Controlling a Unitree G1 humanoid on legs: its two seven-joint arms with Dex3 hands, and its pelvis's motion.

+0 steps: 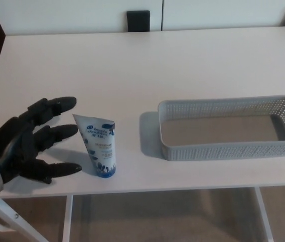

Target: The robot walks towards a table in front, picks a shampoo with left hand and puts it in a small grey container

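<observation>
Left hand [29,141] was wide open, thumb and two fingers splayed, holding nothing; fingertips just beside the shampoo tube [100,146], contact unclear. One tube, stood cap-down near the desk [132,65] front edge. One grey container [223,150] sat apart, to its right

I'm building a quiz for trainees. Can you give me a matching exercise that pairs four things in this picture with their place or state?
Things:
1. left hand
2. shampoo tube
3. grey container
4. table

Place or state:
a. empty, on the table's right part
b. white, bearing the other things
c. open, fingers apart
d. standing on its cap near the front edge

Pairs: 1-c, 2-d, 3-a, 4-b.
</observation>
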